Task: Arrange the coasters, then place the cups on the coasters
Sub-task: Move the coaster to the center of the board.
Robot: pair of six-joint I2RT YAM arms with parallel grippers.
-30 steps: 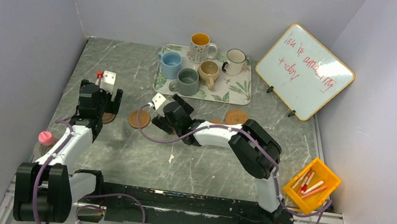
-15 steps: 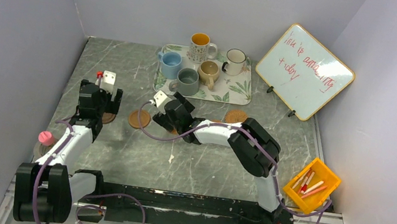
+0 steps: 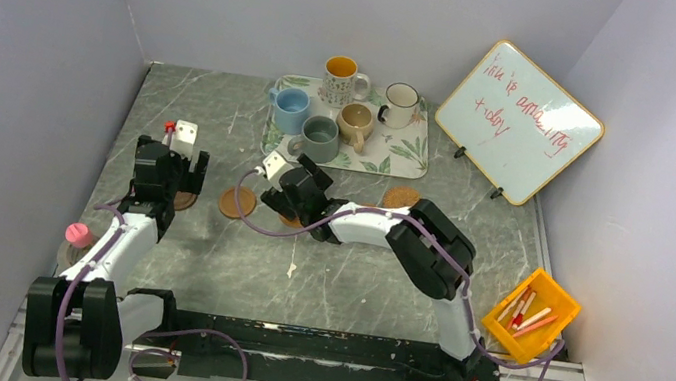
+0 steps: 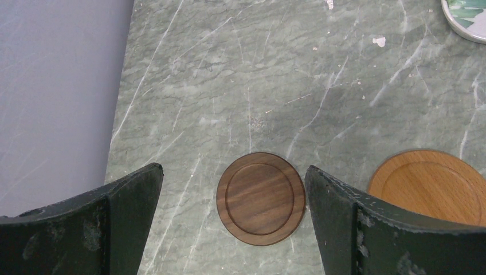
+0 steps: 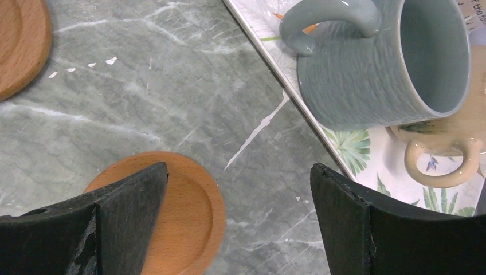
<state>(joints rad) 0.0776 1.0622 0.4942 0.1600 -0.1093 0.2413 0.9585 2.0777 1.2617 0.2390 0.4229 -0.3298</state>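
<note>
Both grippers hang open over the marble table with nothing between their fingers. Below my left gripper (image 4: 233, 168) (image 3: 168, 187) lies a dark wooden coaster (image 4: 261, 198) (image 3: 184, 200), flat between the fingers and not touched. A light wooden coaster (image 4: 430, 184) (image 3: 237, 202) lies to its right. My right gripper (image 5: 238, 166) (image 3: 279, 204) hovers near the tray's front edge, its left finger over another light coaster (image 5: 186, 209). A further coaster (image 3: 401, 198) lies behind the right arm. The cups stand on the leaf-print tray (image 3: 401, 158): blue (image 3: 291, 109), grey-green (image 3: 319, 138) (image 5: 378, 63), tan (image 3: 356, 124).
A white cup with a dark rim (image 3: 399, 105) and a patterned cup with an orange inside (image 3: 339, 77) also stand on the tray. A whiteboard (image 3: 518, 121) leans at the back right. A yellow bin (image 3: 531, 313) of pens sits front right. A pink-capped object (image 3: 79, 235) is front left.
My right gripper has shifted slightly toward the tray, uncovering more of the coaster under the gripper. The left arm has not moved.
</note>
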